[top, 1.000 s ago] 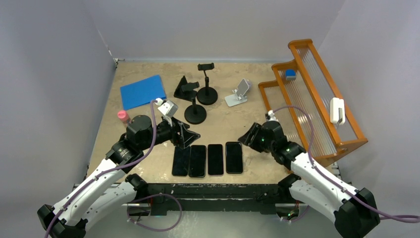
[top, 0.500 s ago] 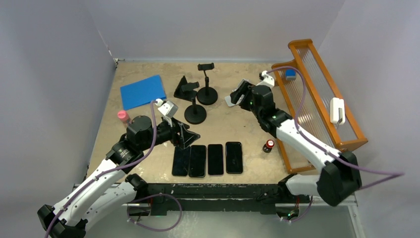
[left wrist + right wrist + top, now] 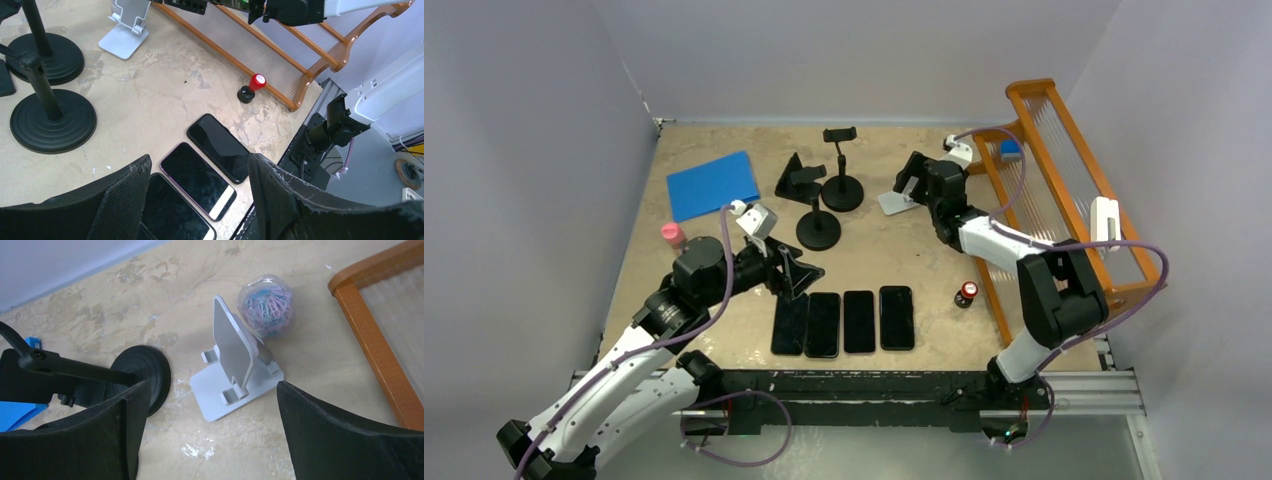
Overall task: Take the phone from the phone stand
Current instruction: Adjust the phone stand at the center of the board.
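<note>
Several dark phones [image 3: 859, 320] lie flat, side by side, near the table's front edge; the same row of phones [image 3: 197, 180] shows in the left wrist view. The white phone stand [image 3: 901, 196] at the back holds nothing, and that white stand [image 3: 235, 365] is seen bare from the right wrist. My right gripper [image 3: 912, 178] hovers over it, open and empty [image 3: 212, 387]. Black pole stands [image 3: 818, 230] and a black wedge stand [image 3: 799, 180] carry no phone either. My left gripper [image 3: 799, 277] hangs open well above the phone row [image 3: 199, 160], touching nothing.
An orange wooden rack [image 3: 1064, 200] fills the right side, with a white device [image 3: 1105, 222] and a blue item [image 3: 1010, 149] on it. A red-capped bottle [image 3: 965, 293] stands by its foot. A paperclip jar [image 3: 266, 305] sits behind the white stand. Blue sheet [image 3: 712, 184] and pink item [image 3: 671, 234] at left.
My right arm swung from the table's front right to the white stand at the back, and its jaws widened. The red-capped bottle now shows where it was. The left arm barely shifted.
</note>
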### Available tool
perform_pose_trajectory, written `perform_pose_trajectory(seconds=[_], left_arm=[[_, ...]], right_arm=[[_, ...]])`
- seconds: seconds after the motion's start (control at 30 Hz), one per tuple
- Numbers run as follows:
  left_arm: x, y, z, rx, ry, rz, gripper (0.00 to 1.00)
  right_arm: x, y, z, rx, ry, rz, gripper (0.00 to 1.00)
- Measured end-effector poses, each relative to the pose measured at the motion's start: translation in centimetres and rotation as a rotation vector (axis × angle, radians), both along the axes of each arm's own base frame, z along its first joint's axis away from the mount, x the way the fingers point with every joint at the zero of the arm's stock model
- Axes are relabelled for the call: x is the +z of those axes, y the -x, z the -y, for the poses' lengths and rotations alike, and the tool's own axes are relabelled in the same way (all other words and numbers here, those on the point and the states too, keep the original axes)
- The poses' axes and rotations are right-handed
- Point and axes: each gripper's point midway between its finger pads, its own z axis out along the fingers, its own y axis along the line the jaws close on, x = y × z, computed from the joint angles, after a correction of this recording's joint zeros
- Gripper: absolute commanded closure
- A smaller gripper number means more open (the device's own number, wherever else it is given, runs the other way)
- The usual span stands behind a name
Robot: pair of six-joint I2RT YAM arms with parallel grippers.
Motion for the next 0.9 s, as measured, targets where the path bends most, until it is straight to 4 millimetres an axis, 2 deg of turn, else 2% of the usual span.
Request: perform_pose_trajectory(seconds=[0.23, 0.33, 0.43, 0.6, 0.9], left_arm=[[0.3, 0.0, -0.2, 0.004, -0.002, 0.023, 0.32], [0.3, 0.0, -0.2, 0.004, -0.002, 0.023, 0.32], [0.3, 0.0, -0.2, 0.004, -0.002, 0.024, 0.32], [0.5, 0.1, -0.3, 0.004, 0.002, 0.03, 0.33], [0.7, 0.2, -0.3, 0.002, 0.007, 0.036, 0.33]], right_arm=[[-0.7, -2.2, 0.2, 0.019, 0.014, 0.042, 0.09], [-1.1, -3.1, 0.6, 0.022, 0.023, 0.047, 0.14], [-1.5, -3.6, 0.9, 0.028, 0.033, 0.05, 0.26], [-2.3, -4.0, 0.1, 0.082, 0.034, 0.054, 0.45], [-2.3, -4.6, -0.8, 0.143, 0.034, 0.07, 0.7]])
